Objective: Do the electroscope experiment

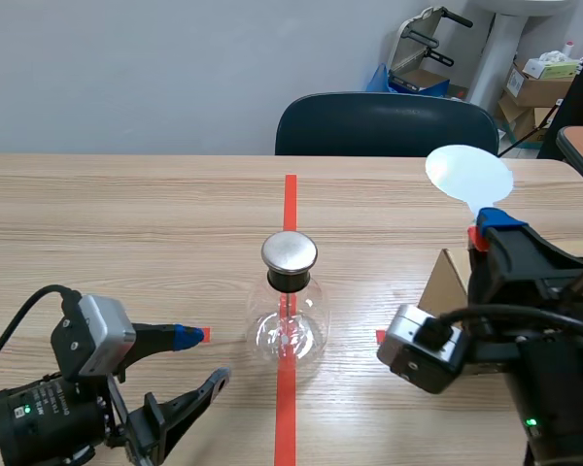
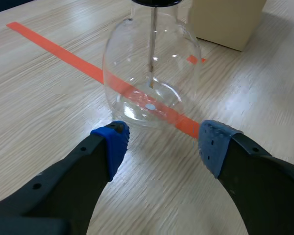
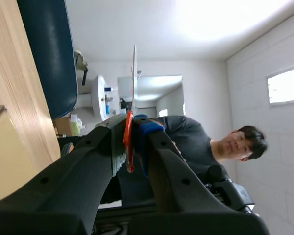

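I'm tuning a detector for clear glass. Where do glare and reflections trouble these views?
Scene view: the flask shows small highlights, its metal cap a bright sheen. Left wrist view: glints streak the flask wall, and the tape line shows through the glass. Right wrist view: the ceiling glows white beyond the right gripper and its edge-on white disc.

Setting: office-like robot test room. Wood-grain counter (image 1: 126,214) marked with orange-red tape (image 1: 290,199); dark blue chair (image 1: 384,124); plain grey wall (image 1: 126,68); cardboard boxes (image 1: 539,92) piled in the corner.
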